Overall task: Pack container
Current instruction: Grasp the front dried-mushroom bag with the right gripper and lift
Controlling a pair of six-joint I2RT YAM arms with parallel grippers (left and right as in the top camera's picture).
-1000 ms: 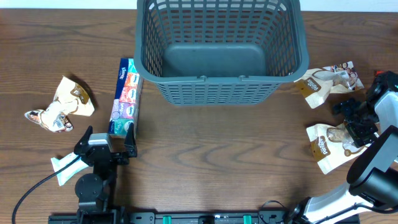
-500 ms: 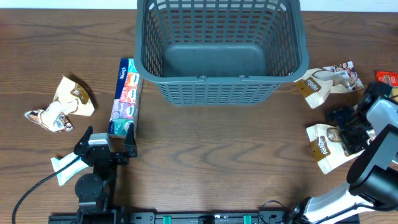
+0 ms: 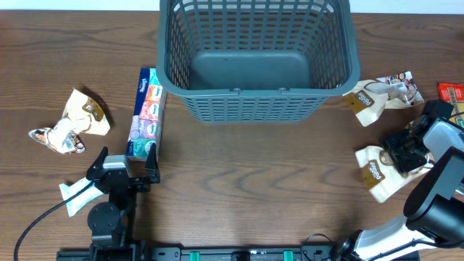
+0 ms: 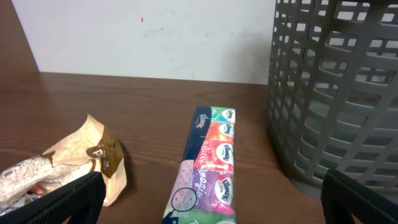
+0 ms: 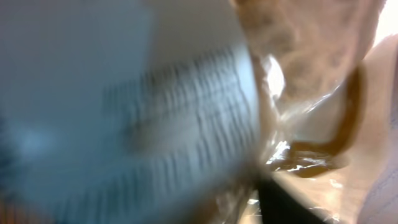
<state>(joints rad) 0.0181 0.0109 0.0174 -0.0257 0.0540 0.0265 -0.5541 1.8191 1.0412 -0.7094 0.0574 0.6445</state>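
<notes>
The container (image 3: 261, 92), a big grey-blue lattice basket, stands empty at the back middle; its wall (image 4: 336, 93) fills the right of the left wrist view. My right gripper (image 3: 406, 154) is down on a brown and white snack packet (image 3: 373, 172) at the right edge, jaws closing on its upper part. That packet (image 5: 298, 81) fills the blurred right wrist view. My left gripper (image 3: 125, 162) rests open at the front left, just short of a colourful tissue pack (image 3: 145, 112) that lies lengthwise between its fingers' line (image 4: 208, 165).
A crumpled beige packet (image 3: 69, 123) lies at the far left, also in the left wrist view (image 4: 68, 168). Another brown and white packet (image 3: 380, 94) sits by the basket's right corner. A red packet (image 3: 451, 92) shows at the right edge. A white scrap (image 3: 72, 194) lies beside the left arm.
My right gripper has dropped toward the left onto the snack packet and is closing on it; the packet has shifted slightly. The left arm has stayed still.
</notes>
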